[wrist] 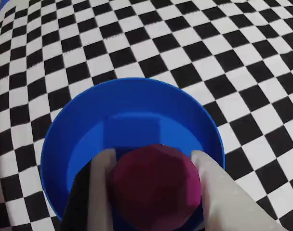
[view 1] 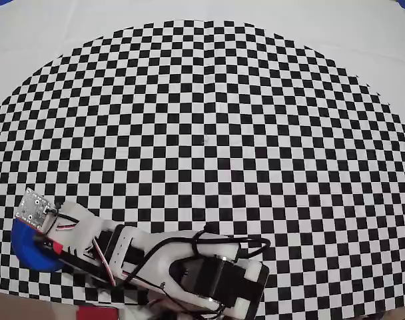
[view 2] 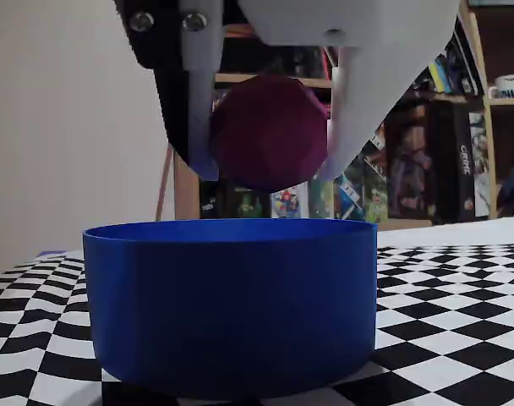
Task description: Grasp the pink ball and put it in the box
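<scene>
My gripper is shut on the pink ball, a dark magenta sphere held between the two white fingers. In the fixed view the ball hangs just above the rim of the round blue box. In the wrist view the ball sits between the fingers directly over the inside of the box. In the overhead view the arm covers the ball and only the left part of the box shows at the lower left, under the gripper.
The box stands on a black-and-white checkered mat near its lower left edge in the overhead view. The arm's base sits at the bottom edge. Bookshelves stand behind in the fixed view.
</scene>
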Controlling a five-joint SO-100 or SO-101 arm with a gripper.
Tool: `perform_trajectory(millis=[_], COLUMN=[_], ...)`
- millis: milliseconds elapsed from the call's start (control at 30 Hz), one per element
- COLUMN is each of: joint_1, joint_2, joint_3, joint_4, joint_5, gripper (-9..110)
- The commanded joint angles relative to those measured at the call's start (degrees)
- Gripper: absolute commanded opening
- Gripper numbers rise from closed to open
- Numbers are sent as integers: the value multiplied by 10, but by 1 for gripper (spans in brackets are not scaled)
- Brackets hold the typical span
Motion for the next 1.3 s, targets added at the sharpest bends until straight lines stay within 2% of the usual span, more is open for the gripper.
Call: perform_trajectory(millis=[0,100,267,300,633,733,900,1100,1267], joint_1=[-3,-2,1,0,6,11,40,122,244], joint_2=[-1,-1,4,5,30,52,102,196,250], joint_3=[-25,-22,-18,-18,-16,-9,7,9,5], joint_4=[-9,-17,-29,-33,-48,-66,-102,-105,-105], joint_5=[-4,-4,-4,-4,3,38,152,311,472], gripper=[0,1,33,34,34,31,31,0,0])
